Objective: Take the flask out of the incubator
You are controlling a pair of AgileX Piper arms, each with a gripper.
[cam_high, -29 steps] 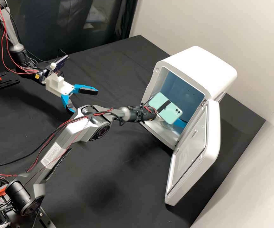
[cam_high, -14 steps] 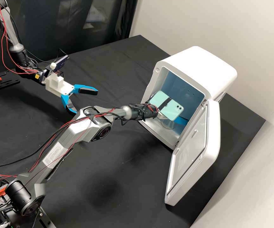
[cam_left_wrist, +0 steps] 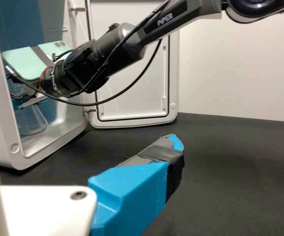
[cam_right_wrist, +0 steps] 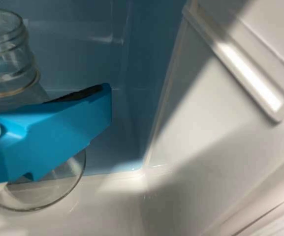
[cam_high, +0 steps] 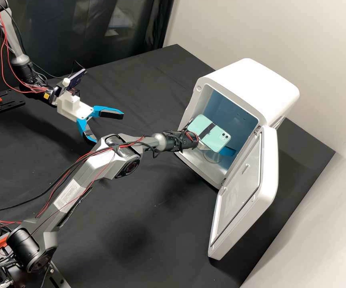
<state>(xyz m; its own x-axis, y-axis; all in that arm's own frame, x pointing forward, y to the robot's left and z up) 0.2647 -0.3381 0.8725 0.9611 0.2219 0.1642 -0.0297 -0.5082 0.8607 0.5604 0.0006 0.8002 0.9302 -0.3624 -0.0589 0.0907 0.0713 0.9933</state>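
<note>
The flask [cam_right_wrist: 6, 46] stands upright on the white floor of the incubator [cam_high: 253, 86], toward the back of its blue chamber, so it is not yet out. The right gripper [cam_right_wrist: 68, 123] is inside with it, level with the flask's shoulder and just beside the glass. That height looks chosen on purpose: below the neck the body widens, so a hold there should not slip. How far this gripper is open, and whether it has hold of the glass, I cannot tell.

In the high view the right arm [cam_high: 113, 160] comes in from about 8 o'clock, stretched nearly level to pass through the mouth of the box. The mint phone [cam_high: 209, 138] on its wrist sits across that mouth and hides the gripper from above. The door [cam_high: 249, 192] hangs wide open at 5 o'clock of the box, leaving the way out toward 9 o'clock free.

The left gripper [cam_high: 103, 126] hovers over the black bench [cam_high: 153, 80] at 9 o'clock of the mouth, well apart from it, jaws spread wide and holding nothing — probably parked clear of the path the flask must take.
</note>
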